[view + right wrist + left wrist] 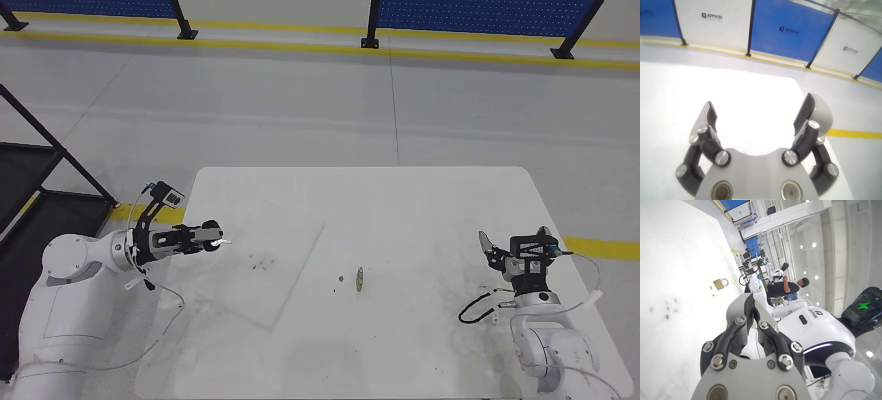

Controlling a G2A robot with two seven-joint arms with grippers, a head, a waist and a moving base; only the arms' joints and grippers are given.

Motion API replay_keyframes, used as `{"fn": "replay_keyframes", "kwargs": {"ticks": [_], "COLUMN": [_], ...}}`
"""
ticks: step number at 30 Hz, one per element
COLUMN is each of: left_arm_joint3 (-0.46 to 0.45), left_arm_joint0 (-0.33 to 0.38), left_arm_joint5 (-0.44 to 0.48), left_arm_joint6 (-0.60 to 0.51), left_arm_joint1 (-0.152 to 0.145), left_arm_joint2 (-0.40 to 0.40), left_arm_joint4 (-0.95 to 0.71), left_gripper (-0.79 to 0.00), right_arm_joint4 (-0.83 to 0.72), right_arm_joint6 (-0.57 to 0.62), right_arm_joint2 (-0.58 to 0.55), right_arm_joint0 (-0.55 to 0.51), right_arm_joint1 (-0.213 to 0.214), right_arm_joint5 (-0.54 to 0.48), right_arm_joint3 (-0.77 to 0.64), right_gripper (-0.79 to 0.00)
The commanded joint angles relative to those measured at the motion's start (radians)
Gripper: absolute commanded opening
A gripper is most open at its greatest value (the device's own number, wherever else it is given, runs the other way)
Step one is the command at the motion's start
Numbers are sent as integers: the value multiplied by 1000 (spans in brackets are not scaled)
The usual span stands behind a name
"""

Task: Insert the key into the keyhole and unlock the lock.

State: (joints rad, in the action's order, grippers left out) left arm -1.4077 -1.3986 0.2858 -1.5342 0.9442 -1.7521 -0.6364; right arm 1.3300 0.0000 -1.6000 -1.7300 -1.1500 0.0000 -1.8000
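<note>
A small brass padlock (359, 281) with a silver shackle lies on the white table (430, 210), near its middle; in the left wrist view the padlock (720, 283) lies flat, well ahead of my fingers. My left gripper (215, 238) hovers over the table's left part, well to the left of the padlock. Its fingers (751, 296) are pressed together, and a thin shiny key juts out from between them. My right gripper (515, 240) is near the table's right edge, open (761, 106) with nothing between its pads.
A thin clear sheet (290, 240) lies flat on the left half of the table. Small dark specks (265, 263) sit on it, and another speck (337, 289) lies just left of the padlock. A black cable (478, 308) loops beside the right arm.
</note>
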Motion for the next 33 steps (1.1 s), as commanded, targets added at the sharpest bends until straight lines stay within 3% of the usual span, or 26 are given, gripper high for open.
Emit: {"fn": "replay_keyframes", "kwargs": {"ticks": [1,5,8,17,26,33], "left_arm_joint3": [0,0,27,127,127,127], "left_arm_joint0": [0,-7,0,115,115,115], "left_arm_joint5": [0,-3,-2,-2,-2,-2], "left_arm_joint6": [0,32,44,-2,-2,-2], "left_arm_joint1": [0,3,11,13,13,13], "left_arm_joint2": [0,10,29,89,89,89], "left_arm_joint4": [0,-16,-119,-140,-140,-140], "left_gripper": [-785,-785,-785,-785,-785,-785], "right_arm_joint4": [0,0,0,0,12,27], "right_arm_joint6": [0,0,0,0,7,247], "right_arm_joint2": [0,0,0,0,8,76], "right_arm_joint0": [0,0,0,0,3,12], "right_arm_joint1": [0,0,0,0,1,-1], "right_arm_joint5": [0,0,0,0,-23,-95], "right_arm_joint3": [0,0,0,0,-22,-198], "right_gripper": [0,0,0,0,0,0]}}
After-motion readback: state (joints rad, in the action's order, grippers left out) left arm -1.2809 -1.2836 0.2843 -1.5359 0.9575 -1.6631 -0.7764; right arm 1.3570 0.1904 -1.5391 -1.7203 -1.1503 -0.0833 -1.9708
